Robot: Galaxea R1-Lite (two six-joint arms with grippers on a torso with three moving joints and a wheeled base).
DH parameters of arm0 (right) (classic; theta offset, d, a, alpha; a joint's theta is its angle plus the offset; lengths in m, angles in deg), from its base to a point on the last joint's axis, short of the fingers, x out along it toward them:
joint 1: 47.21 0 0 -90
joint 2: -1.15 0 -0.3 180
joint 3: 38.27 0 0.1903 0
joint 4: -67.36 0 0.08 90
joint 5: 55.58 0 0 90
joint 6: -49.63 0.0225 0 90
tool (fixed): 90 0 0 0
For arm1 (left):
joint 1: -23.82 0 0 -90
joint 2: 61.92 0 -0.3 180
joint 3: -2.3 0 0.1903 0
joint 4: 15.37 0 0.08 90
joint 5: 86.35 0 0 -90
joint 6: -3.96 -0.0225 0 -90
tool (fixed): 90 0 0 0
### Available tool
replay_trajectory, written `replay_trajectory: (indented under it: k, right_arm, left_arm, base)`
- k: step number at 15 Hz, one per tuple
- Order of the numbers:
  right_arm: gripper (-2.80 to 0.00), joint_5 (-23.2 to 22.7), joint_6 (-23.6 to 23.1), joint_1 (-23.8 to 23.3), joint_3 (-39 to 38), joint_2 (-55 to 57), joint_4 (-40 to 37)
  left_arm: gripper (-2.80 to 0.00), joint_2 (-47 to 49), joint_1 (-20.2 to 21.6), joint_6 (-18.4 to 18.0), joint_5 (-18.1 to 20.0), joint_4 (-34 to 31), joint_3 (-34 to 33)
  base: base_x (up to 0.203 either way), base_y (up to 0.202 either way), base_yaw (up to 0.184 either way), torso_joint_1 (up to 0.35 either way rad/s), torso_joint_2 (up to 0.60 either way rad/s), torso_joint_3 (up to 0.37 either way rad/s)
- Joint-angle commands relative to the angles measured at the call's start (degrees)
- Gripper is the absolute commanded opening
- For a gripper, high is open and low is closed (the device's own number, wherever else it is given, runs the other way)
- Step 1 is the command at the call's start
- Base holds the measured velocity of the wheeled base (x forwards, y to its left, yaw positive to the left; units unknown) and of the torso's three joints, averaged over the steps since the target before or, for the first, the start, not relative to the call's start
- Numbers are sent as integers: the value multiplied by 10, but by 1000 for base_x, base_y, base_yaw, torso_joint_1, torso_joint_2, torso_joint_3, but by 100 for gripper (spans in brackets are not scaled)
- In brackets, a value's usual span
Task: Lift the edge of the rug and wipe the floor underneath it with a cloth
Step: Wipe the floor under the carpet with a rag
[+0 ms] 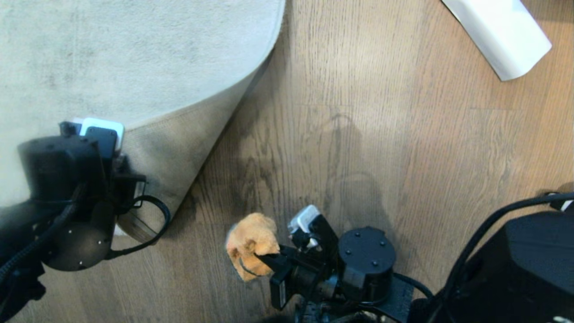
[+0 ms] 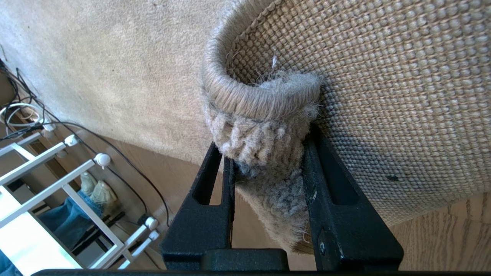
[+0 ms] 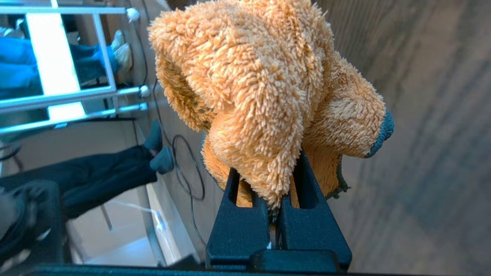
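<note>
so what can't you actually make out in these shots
- Head view: the left gripper pinching the rug edge is hidden behind its own arm.
- No view: whether the cloth in the right gripper touches the floor.
- Head view: the white roll runs off the top edge.
- Right wrist view: floor grain is blurred.

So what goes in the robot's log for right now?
left gripper: holds pale grey rug edge up | right gripper: holds orange fuzzy cloth

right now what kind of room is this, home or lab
Probably a lived-in room at home: wood-plank floor, a large pale rug, and a white rack with cables beside people's feet.
</note>
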Motion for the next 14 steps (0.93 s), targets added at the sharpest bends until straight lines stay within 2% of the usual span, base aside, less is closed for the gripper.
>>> replay_trajectory:
  k: [1, 8, 14]
  right_arm:
    - [-280, 21, 5, 6, 48, 64, 6]
    - [-280, 87, 35, 7, 142, 143, 3]
    - [-280, 97, 37, 5, 222, 198, 5]
  left_arm:
    - [-280, 0, 0, 0, -3, 3, -2]
    - [-280, 5, 0, 1, -3, 2, -2]
    - [-280, -7, 1, 1, -4, 3, -2]
  base:
    - [0, 0, 0, 0, 0, 0]
    - [0, 0, 0, 0, 0, 0]
    - [0, 0, 0, 0, 0, 0]
